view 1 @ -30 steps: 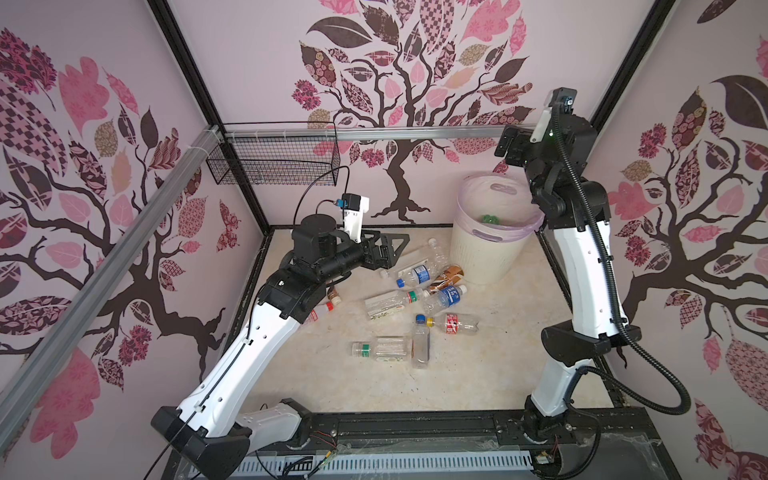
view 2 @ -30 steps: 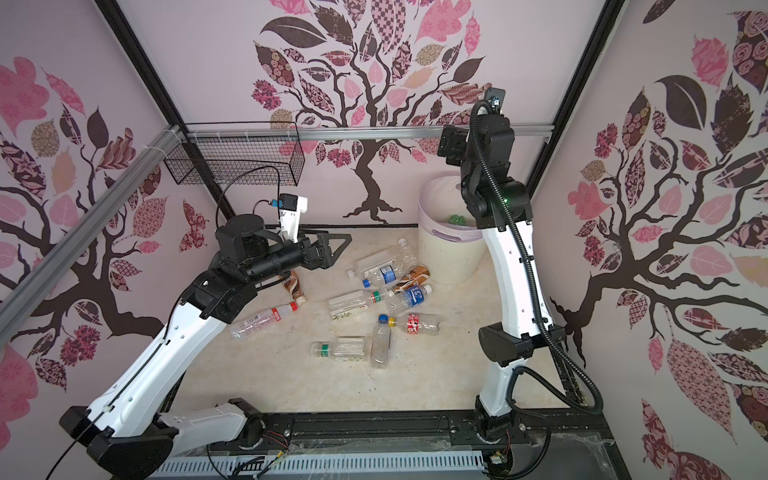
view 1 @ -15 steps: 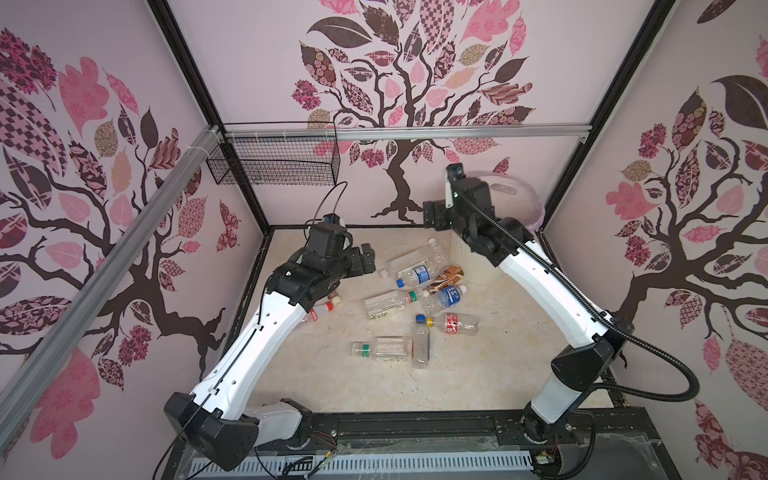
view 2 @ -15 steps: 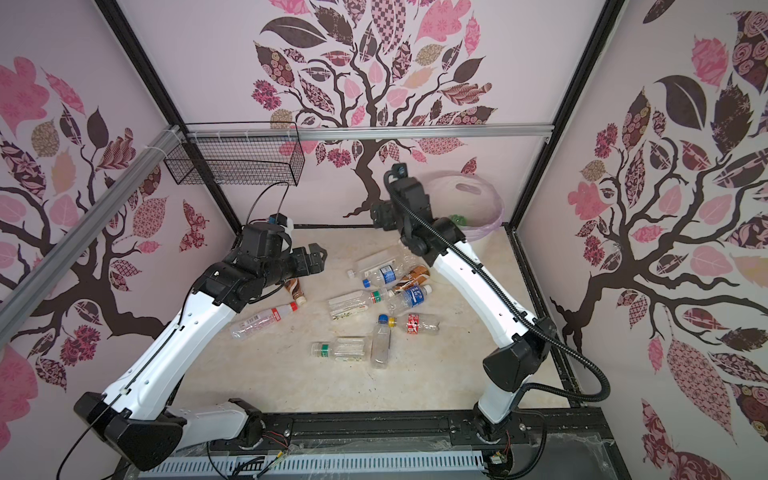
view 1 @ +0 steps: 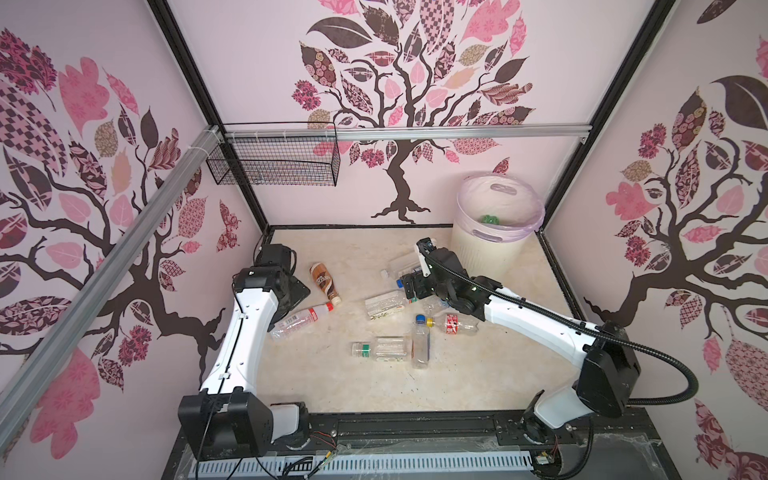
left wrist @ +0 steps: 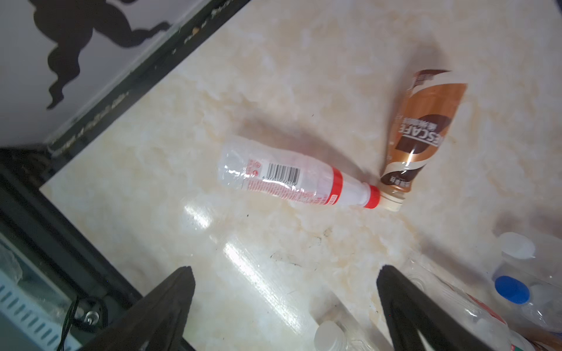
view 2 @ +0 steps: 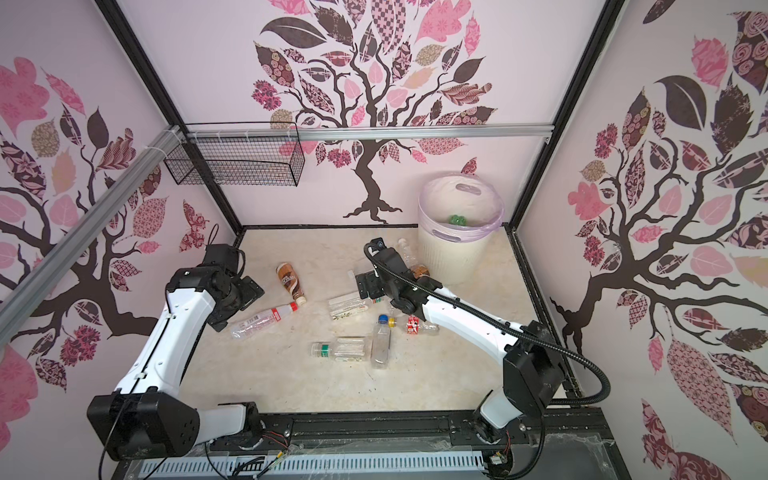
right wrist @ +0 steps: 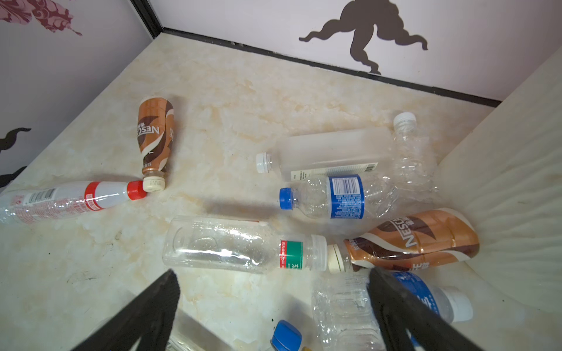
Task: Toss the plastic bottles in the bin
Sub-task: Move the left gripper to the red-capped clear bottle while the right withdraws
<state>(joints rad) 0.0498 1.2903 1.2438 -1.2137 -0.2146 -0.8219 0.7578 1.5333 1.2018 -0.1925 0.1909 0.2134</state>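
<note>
The plastic bottles (view 1: 386, 305) lie on their sides from the middle of the desk (view 1: 353, 395) up to the foot of the bin (view 1: 494, 257), which stands in the desk's upper right corner in both top views. Both claws are spread wide and hold nothing. The left claw (left wrist: 286, 270) hangs over bare desk short of a red-capped bottle (left wrist: 292, 179). The right claw (right wrist: 272, 273) hangs low over the cluster, with a clear green-labelled bottle (right wrist: 231, 246) just ahead of its tips.

Empty and thin-walled, these should be very light, easily crushed, smooth and prone to roll. A grip across the straight mid-body, at the label, looks safer than the tapered neck.

Only the top views show a green bottle (view 1: 490, 219) already inside the bin. Only the right wrist view clearly shows a brown-labelled bottle (right wrist: 416, 240) lying against the bin's wall.
</note>
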